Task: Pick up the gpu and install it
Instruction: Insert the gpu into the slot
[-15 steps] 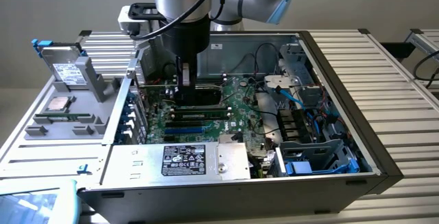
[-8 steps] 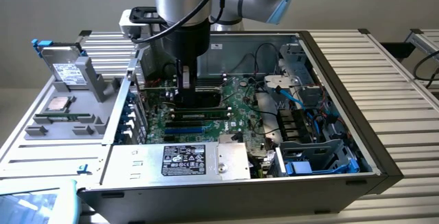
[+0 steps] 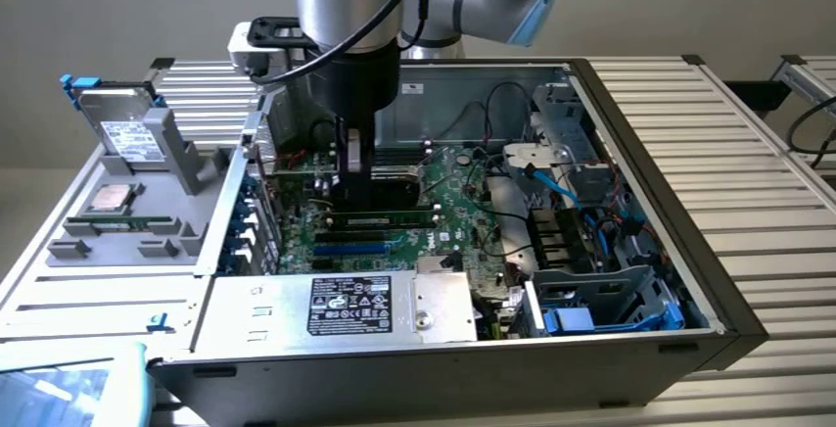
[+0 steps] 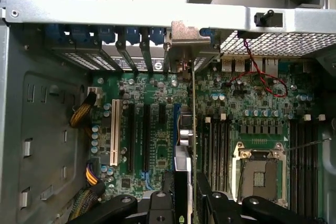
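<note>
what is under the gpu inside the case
The motherboard and its expansion slots lie below the gpu; the slot directly beneath its edge is hidden by the card itself.

Plain grey wall (image 3: 117, 6) behind, matte. Bench is a table (image 3: 751, 153) topped with ribbed aluminium slats, with black caps (image 3: 692, 59) at the far corners. Second table (image 3: 812, 72) of the same make sits just beside it at the exterior view's right, dark gap between them. Light is flat and even: soft shadows, mild glare on the slats. Pale grey area past the table at the exterior view's left, wall or floor, can't tell.
</note>
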Tool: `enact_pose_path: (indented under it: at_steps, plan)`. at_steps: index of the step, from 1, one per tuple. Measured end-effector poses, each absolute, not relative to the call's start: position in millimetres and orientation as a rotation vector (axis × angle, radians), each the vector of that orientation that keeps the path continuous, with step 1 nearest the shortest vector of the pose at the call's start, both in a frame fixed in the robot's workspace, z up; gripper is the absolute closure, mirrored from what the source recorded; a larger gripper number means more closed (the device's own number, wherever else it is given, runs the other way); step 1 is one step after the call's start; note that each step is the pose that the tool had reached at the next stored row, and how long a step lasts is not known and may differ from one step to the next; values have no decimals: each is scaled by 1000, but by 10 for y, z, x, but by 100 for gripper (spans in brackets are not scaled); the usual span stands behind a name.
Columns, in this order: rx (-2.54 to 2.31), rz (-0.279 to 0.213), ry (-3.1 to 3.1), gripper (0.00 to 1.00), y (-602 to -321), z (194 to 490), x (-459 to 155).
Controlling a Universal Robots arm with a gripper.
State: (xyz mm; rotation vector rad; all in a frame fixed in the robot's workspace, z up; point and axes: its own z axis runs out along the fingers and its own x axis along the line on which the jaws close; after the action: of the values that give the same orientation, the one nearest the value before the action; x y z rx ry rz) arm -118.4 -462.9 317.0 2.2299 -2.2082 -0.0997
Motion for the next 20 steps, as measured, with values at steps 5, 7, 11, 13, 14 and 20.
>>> enact_pose_path:
  at_steps: [5, 7, 11, 13, 14, 20]
  plan:
    - [2230, -100, -2208, 72, -4640, 3094, -1184]
    - [2230, -100, -2208, 72, -4644, 3058, -1184]
    - [2230, -100, -2208, 72, -4649, 2985, -1184]
    - [2230, -100, -2208, 72, -4652, 2949, -1185]
    - [2230, -100, -2208, 72, -4654, 2931, -1186]
    - [2230, -100, -2208, 72, -4664, 2879, -1189]
